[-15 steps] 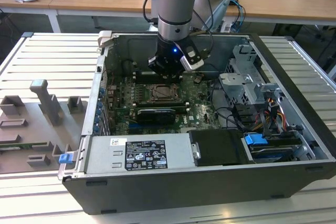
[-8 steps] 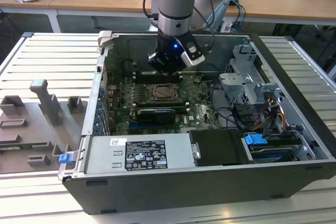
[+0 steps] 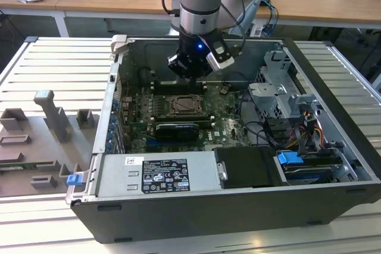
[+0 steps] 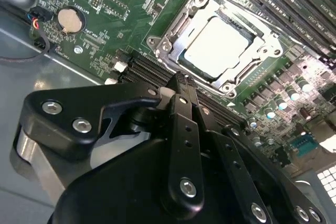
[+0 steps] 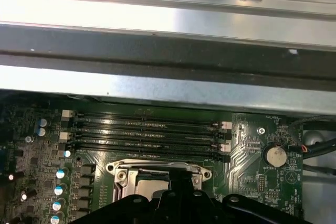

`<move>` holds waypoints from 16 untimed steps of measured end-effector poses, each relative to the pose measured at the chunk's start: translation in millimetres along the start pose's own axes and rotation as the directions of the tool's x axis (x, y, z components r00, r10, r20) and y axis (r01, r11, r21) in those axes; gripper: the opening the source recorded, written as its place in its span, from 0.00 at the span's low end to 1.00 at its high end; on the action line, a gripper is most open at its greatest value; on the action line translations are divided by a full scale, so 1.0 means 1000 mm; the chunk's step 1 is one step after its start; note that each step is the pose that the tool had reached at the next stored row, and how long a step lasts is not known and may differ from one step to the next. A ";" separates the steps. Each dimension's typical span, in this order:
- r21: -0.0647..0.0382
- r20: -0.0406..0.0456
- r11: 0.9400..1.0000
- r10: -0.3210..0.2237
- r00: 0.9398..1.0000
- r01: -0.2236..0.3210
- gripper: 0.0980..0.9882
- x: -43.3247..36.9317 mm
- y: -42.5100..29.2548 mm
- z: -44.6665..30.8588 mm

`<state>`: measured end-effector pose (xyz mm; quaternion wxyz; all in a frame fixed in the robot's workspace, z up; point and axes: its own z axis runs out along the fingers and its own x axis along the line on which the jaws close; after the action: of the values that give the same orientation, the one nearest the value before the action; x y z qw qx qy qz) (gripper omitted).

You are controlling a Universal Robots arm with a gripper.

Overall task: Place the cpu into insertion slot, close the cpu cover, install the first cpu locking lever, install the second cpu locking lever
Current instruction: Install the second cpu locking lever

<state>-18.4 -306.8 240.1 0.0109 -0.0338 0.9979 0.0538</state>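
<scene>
In the second wrist view the cpu (image 4: pixel 218 44) lies flat in the insertion slot (image 4: pixel 181 57), its pale metal top showing through the window of the silver cpu cover (image 4: pixel 169 39), which lies down over it. My gripper (image 4: pixel 178 80) hovers above the memory slots just beside the socket, black fingers (image 4: pixel 182 129) shut together with nothing between them. From the exterior view, the gripper (image 3: pixel 191 75) hangs inside the open computer case, a little above and behind the socket (image 3: pixel 187 106). In the first wrist view the gripper (image 5: pixel 181 181) partly covers the socket (image 5: pixel 139 174).
Long black memory slots (image 5: pixel 147 132) run beside the socket. A coin battery (image 4: pixel 70 19) sits on the green board. The case's metal wall (image 5: pixel 168 82) stands close behind. A power supply (image 3: pixel 161 173), drive cage (image 3: pixel 280 90) and cables (image 3: pixel 262 129) fill the case. Grey fixtures (image 3: pixel 53 117) stand at the exterior view's left.
</scene>
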 end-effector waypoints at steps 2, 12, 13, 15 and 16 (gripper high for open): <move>0.000 0.000 1.000 0.000 1.000 0.000 0.01 0.0002 -0.0031 -0.0003; 0.000 0.000 1.000 0.000 1.000 0.000 0.01 0.0000 -0.0045 -0.0151; 0.000 0.000 1.000 0.000 1.000 0.000 0.01 0.0002 -0.0061 -0.0153; 0.000 0.000 1.000 0.000 1.000 0.000 0.01 0.0005 -0.0104 -0.0158; 0.000 0.000 1.000 0.000 1.000 0.000 0.01 0.0007 -0.0131 -0.0161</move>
<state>-18.4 -321.6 254.7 0.0109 -0.0337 0.9979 0.0537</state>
